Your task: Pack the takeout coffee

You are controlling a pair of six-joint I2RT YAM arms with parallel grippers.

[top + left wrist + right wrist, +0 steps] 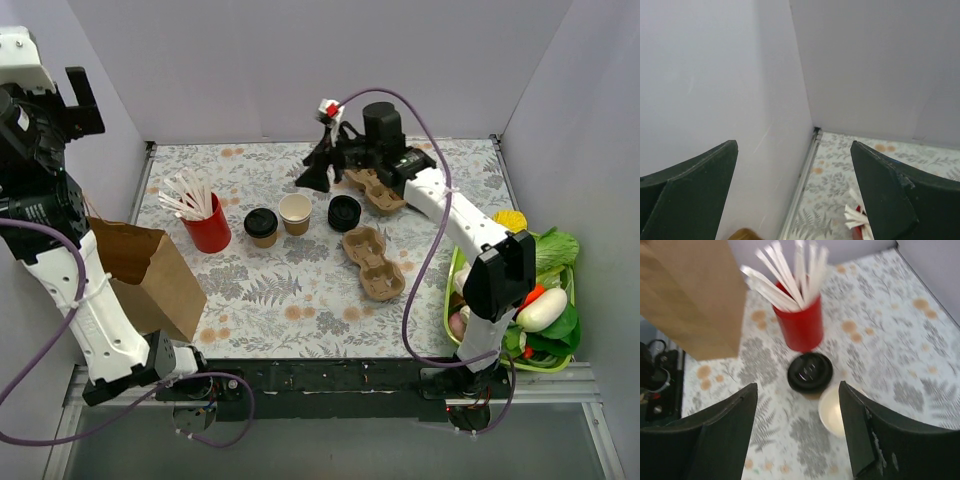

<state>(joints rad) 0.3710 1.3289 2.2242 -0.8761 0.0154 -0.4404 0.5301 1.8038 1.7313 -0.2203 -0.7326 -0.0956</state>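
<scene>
Chief hazard: toppling of the small cream-white paper cup [295, 213], uncapped and probably light, through a descent of the right gripper [318, 175] with one finger over the rim instead of beside the wall. Second hazard: a grasp on the wrong neighbour, owing to close spacing along the row, from left to right a red cup of white sticks [207, 228], a tan cup capped with a black lid [261, 224], the open cream cup, and a small stack of round black plastic lids just to its right. Third hazard: a snag on the brown pulp two-cup carrier [378, 192] lying under the right wrist. Right gripper: hovers at the far side of the row, fingers moderately apart, nothing between them, in contact with nothing. Left gripper [78, 100]: high at the left wall, above the brown paper bag [150, 275], spread wide and empty. Second pulp carrier [372, 262]: near the middle of the table, unloaded.
</scene>
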